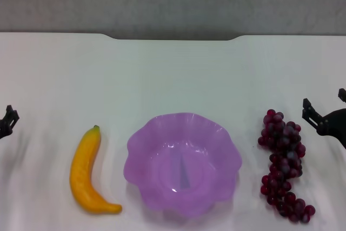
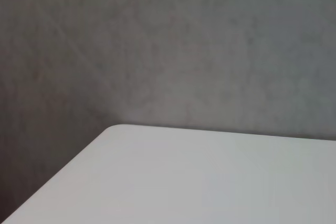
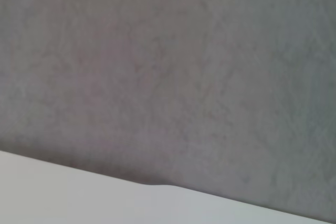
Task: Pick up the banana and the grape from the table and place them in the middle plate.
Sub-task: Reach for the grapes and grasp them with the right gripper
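Jaws seemingly open beside grape (image 1: pixel 284 165).

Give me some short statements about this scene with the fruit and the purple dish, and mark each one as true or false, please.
1. The curved yellow-orange banana lies on the white table, on the robot's left of the translucent purple scalloped plate. True.
2. The bunch of dark red grapes lies inside the plate. False: it lies on the table, on the plate's right.
3. The left gripper holds the banana. False: it is at the left edge, apart from it.
4. The plate holds no fruit. True.
5. The right gripper is beside the grapes, not touching them. True.
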Available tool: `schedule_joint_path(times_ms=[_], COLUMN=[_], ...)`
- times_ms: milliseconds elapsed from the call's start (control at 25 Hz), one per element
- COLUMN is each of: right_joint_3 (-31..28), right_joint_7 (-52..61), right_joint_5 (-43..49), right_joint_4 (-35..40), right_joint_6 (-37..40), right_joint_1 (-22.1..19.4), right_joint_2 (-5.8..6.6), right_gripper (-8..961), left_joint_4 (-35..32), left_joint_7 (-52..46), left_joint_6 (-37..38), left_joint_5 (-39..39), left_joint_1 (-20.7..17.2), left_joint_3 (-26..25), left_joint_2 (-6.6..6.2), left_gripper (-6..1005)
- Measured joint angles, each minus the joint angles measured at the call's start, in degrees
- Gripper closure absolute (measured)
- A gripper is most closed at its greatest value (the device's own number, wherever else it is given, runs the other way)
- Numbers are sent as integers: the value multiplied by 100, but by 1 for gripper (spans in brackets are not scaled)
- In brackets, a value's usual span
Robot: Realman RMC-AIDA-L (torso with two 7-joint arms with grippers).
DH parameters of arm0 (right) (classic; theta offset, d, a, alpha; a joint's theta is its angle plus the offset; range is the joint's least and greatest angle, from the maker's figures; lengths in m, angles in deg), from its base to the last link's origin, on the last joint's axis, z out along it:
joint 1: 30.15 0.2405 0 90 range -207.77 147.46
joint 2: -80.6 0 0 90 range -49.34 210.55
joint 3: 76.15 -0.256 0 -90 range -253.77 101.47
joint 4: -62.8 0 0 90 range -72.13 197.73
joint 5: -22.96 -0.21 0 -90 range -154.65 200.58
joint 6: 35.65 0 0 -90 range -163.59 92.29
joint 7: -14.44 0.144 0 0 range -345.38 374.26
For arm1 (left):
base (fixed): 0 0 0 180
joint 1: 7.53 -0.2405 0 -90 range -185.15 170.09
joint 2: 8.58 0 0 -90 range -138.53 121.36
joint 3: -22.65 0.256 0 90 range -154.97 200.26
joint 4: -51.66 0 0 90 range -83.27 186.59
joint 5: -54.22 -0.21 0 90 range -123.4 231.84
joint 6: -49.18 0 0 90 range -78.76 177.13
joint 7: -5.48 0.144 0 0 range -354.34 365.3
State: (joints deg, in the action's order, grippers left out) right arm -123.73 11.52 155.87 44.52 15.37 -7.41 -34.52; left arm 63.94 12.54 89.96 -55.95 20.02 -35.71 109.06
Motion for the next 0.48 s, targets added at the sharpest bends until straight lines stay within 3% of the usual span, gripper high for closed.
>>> schedule_joint_path(times_ms=[480], right_joint_3=[0], right_joint_7=[109], right_joint_5=[-58], right_joint_4=[-51], right_joint_6=[-57], right_joint_1=[21], right_joint_2=[-2], right_gripper=[60], left_joint_4=[138], left_joint_7=[7], left_joint_6=[16], left_joint_5=[-34], left_joint_1=[-77], left_joint_3=[17], left_joint_2=[-1], left_gripper=[96])
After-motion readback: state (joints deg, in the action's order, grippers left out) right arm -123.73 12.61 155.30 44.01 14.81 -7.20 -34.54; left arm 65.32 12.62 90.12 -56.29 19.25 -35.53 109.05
